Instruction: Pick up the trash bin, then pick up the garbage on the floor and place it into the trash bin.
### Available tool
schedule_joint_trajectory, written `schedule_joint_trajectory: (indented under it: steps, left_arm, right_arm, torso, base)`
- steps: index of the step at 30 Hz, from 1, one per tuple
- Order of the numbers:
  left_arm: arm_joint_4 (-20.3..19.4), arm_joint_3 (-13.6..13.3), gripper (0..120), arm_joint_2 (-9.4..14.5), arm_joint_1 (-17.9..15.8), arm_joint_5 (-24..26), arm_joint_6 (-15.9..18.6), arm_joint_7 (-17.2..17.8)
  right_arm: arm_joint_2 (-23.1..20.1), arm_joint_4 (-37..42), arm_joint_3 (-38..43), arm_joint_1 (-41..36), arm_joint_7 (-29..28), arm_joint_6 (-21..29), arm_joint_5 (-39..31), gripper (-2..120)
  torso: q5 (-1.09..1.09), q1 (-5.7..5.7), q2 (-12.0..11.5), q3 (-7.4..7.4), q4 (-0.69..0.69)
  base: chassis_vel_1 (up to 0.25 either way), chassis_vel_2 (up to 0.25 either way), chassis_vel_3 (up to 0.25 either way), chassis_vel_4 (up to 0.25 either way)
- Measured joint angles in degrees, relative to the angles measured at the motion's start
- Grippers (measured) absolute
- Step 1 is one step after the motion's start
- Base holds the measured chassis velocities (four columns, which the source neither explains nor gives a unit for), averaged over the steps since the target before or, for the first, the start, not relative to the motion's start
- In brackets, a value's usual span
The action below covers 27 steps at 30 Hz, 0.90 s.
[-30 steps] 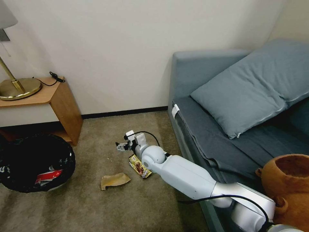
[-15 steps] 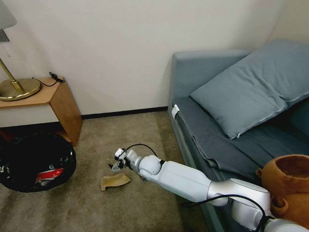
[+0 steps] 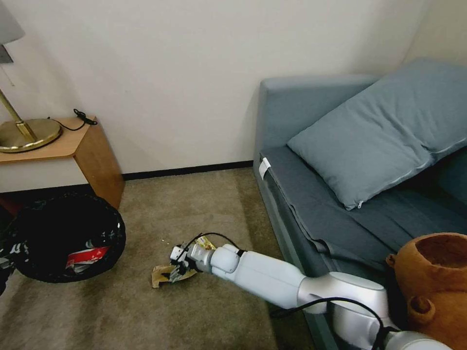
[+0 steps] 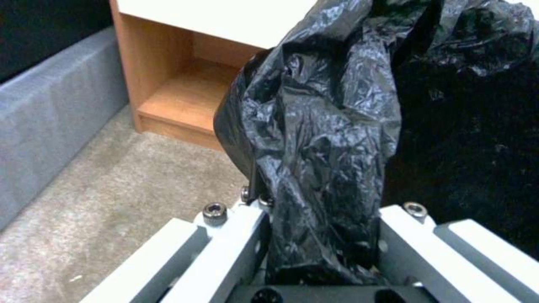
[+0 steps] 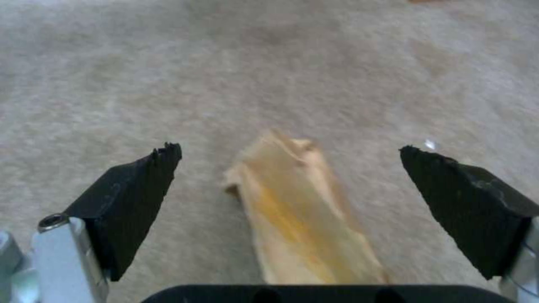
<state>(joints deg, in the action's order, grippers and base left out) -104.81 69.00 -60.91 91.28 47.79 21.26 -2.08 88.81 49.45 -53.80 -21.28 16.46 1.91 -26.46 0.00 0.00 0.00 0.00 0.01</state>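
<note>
The trash bin (image 3: 58, 228), lined with a glossy black bag, is at the left with a red snack packet (image 3: 87, 255) inside. My left gripper (image 4: 320, 235) is shut on the bin's bag-covered rim (image 4: 314, 139). My right gripper (image 3: 176, 269) reaches low over the carpet and stands open, its black fingertips (image 5: 151, 176) on either side of the tan paper scrap (image 5: 303, 219), which lies flat on the floor (image 3: 163, 275). A corner of the yellow-brown candy wrapper (image 3: 206, 241) peeks out behind the right wrist.
A wooden side table (image 3: 92, 150) with a brass lamp base (image 3: 29, 133) stands behind the bin. A grey sofa (image 3: 301, 204) with a pillow (image 3: 369, 141) borders the right side. A brown clay pot (image 3: 433, 287) sits at the lower right. Beige carpet (image 3: 146, 311) lies in front.
My right gripper swung from beside the candy wrapper down and towards me onto the paper scrap. The bin shifted a little to the right.
</note>
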Motion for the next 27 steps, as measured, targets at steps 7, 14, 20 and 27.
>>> schedule_joint_trajectory:
  steps: [7,14,20,27]
  left_arm:
    - [-0.2,1.2,4,-0.63,1.05,0.14,-0.61,-0.36]
    - [-1.05,1.36,4,-1.47,1.43,0.11,-0.98,-0.6]
    - [-2.84,1.69,4,-2.04,2.23,0.12,-1.01,-0.65]
    - [-3.83,1.81,4,-2.48,2.39,-0.03,-0.95,-0.59]
  right_arm:
    - [2.92,-2.29,-2.51,-0.56,-0.01,-1.15,-0.92,100]
    - [3.48,-4.98,-4.28,-1.93,-0.12,-3.24,-0.86,100]
    - [3.44,-7.49,-4.32,-1.94,-0.09,-4.44,-0.65,100]
    - [3.39,-5.96,-4.32,-1.36,-2.41,-5.27,-1.06,100]
  torso:
    - [-0.01,0.0,0.0,0.0,0.0]
    - [0.0,0.0,0.0,0.0,-0.02]
    - [0.0,0.0,0.0,0.0,-0.02]
    - [0.0,0.0,0.0,0.0,-0.01]
  base:
    - [0.0,0.0,0.0,0.0]
    - [0.0,0.0,0.0,0.0]
    - [0.0,0.0,0.0,0.0]
    - [0.0,0.0,0.0,0.0]
